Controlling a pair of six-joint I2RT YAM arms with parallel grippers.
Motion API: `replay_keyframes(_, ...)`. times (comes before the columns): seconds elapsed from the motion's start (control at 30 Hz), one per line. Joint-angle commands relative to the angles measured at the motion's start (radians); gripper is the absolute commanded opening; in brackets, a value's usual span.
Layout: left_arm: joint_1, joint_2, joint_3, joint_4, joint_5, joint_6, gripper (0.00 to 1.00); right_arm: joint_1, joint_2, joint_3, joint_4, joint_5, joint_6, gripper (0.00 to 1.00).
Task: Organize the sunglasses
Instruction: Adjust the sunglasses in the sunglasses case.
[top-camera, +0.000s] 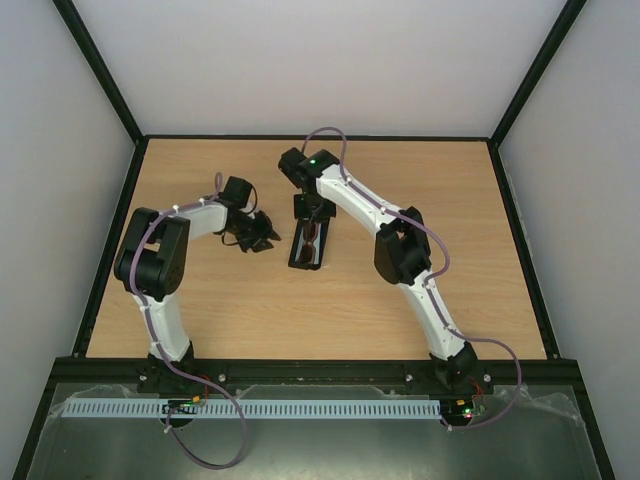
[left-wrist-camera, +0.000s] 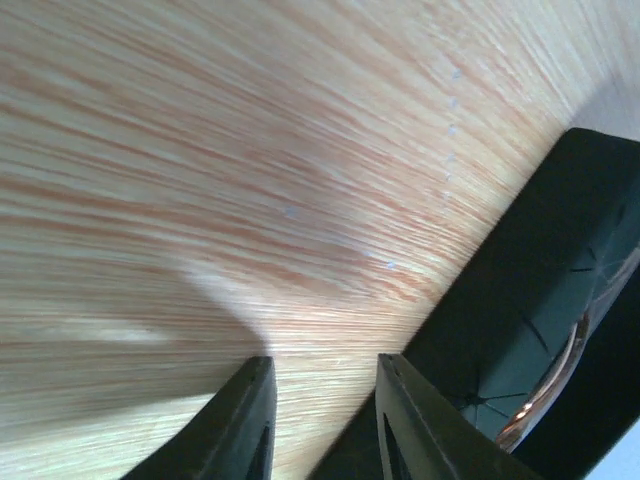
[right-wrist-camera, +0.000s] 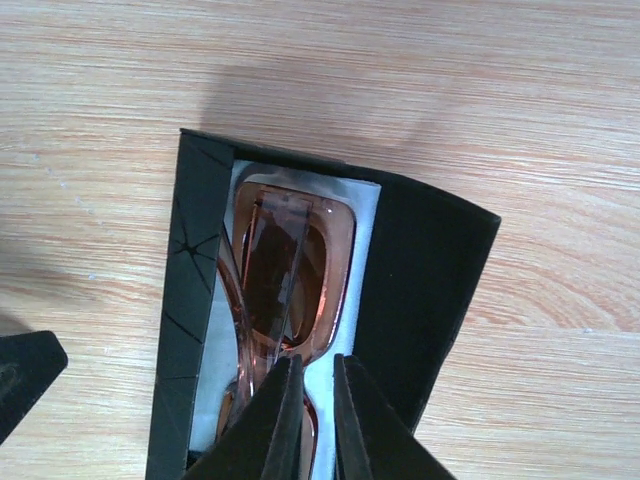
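Right hand (right-wrist-camera: 318, 362), nearly closed, is over the sunglasses (right-wrist-camera: 290, 265) lying in the case (right-wrist-camera: 425, 270).

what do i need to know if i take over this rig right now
Left gripper: open, empty, low over the table beside the case.
Right gripper: above the middle of the sunglasses, fingers nearly together; cannot tell whether they grip.
Sunglasses: lying inside the open case, on a light cloth.
Done: glasses are in the case.
Left: free the right gripper if it is holding, lift clear, then probably close the case's flap.
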Motion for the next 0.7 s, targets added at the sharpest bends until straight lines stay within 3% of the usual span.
replay_keyframes(0.0, 0.005, -0.022, -0.041, -0.042, -0.015, 0.005, 0.23, 0.002, -0.03, -0.004, -0.019, -0.054, 0.004, 0.09)
replay_keyframes(0.17, -0.013, -0.004, -0.032, -0.032, 0.001, 0.0, 0.08, 0.012, -0.011, -0.005, -0.04, -0.062, 0.005, 0.05)
replay_keyframes(0.67, -0.073, 0.068, 0.018, -0.008, 0.01, -0.021, 0.07, 0.049, 0.016, -0.068, -0.098, 0.01, 0.034, 0.01)
